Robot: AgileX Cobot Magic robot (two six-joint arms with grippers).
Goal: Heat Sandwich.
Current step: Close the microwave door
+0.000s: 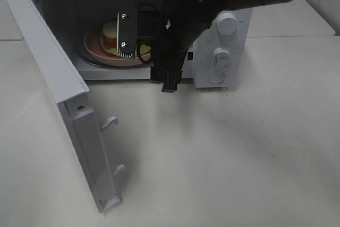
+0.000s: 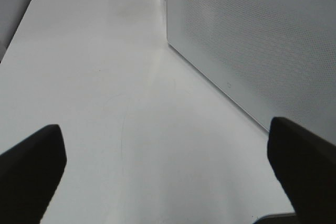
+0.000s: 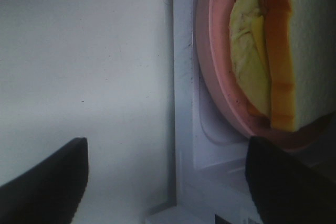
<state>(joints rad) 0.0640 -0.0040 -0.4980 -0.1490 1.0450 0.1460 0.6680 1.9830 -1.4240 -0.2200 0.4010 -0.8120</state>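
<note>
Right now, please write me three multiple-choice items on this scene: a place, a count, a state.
1. Where is the sandwich? A. on the pink plate inside the microwave B. on top of it C. beside it
2. How many knobs has the microwave? A. one B. two C. four
3. The door is: A. shut B. taken off C. open
Answers: 1 A, the plate lies inside; 2 B, two white knobs show; 3 C, the door stands swung out.
</note>
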